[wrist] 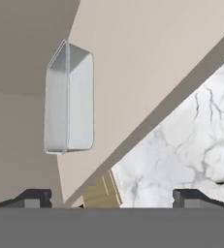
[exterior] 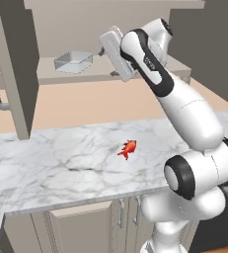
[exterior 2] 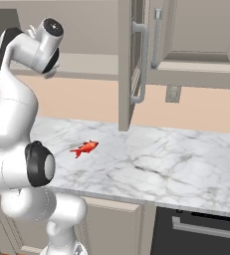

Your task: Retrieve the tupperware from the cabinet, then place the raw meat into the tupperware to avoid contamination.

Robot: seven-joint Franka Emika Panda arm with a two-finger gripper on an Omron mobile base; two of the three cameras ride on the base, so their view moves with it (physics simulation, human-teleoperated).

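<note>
Marble counter (exterior: 61, 163) bears raw meat (exterior: 128, 148); tupperware (exterior: 73, 61) on cabinet (exterior: 17, 69) shelf.

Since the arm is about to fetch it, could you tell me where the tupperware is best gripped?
Probably one thin long wall of the tupperware, approached from the cabinet's open front: it sits upright, open-topped on the shelf, and the open gripper already faces it.

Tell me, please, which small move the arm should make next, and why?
Probably ease the open gripper forward onto the tupperware. It sits on the shelf of the opened cabinet, ahead of the hand and not yet touched, while the raw meat waits on the marble counter.
</note>
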